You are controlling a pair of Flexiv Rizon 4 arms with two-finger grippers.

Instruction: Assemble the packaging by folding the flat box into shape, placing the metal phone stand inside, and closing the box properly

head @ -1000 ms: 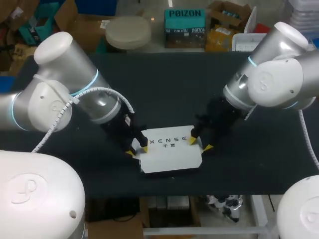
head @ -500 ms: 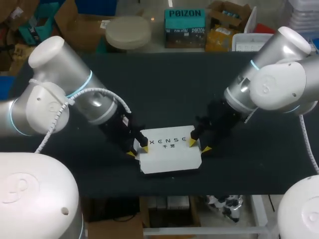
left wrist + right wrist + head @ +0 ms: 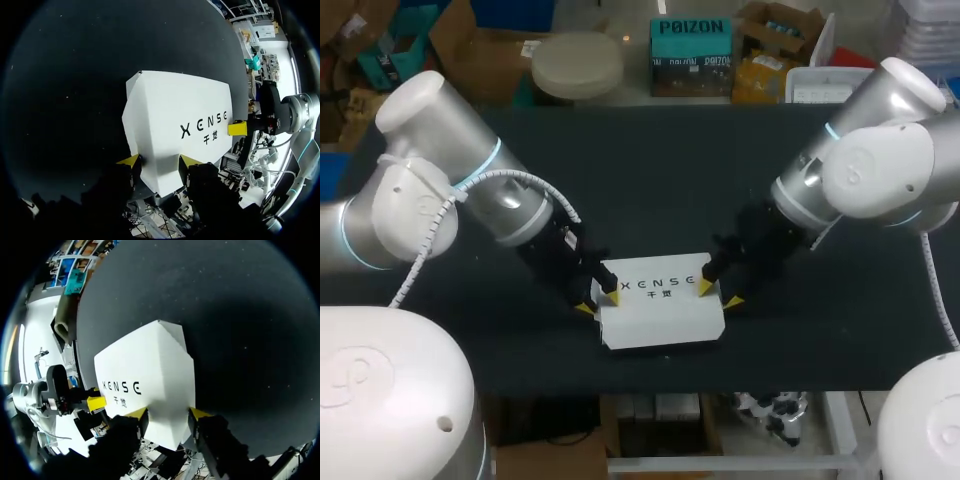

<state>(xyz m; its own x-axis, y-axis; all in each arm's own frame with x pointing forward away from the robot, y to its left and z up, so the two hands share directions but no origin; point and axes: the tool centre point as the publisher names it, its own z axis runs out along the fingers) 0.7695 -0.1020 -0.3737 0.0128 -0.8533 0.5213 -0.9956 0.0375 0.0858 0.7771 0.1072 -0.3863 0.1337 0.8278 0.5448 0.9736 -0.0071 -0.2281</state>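
Observation:
A white printed box (image 3: 660, 312) lies flat-topped on the black table (image 3: 650, 180), near its front edge. My left gripper (image 3: 598, 302) holds the box's left end, one yellow tip on each side of it. My right gripper (image 3: 719, 294) clamps the right end the same way. In the left wrist view the box (image 3: 175, 115) runs ahead from between my left gripper (image 3: 159, 160), with the other arm's yellow tip at its far end. In the right wrist view my right gripper (image 3: 167, 413) pinches the tapered near end of the box (image 3: 150, 370). No metal phone stand is visible.
The dark tabletop stretches bare behind and to both sides of the box. The table's front edge (image 3: 660, 385) runs a short way in front of the box.
The left arm's upper part has swung a little to the left. Both grippers and the box have stayed almost in place.

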